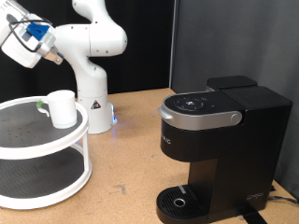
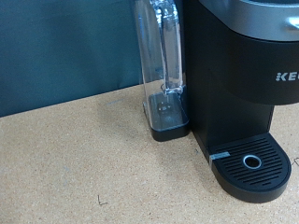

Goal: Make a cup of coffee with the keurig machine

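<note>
Gripper (image 1: pixel 21 37) sits raised at the upper left of the exterior view, holding nothing visible; jaw state cannot be told (fingers are not resolved, and none show in the wrist view). The cup (image 1: pixel 62 108) stands upright on the top tier of a white two-tier shelf (image 1: pixel 37 191), below and slightly right of the gripper. The keurig machine (image 1: pixel 220 149) occupies the right half, lid down, drip plate (image 2: pixel 250 163) bare, well apart from both.
</note>
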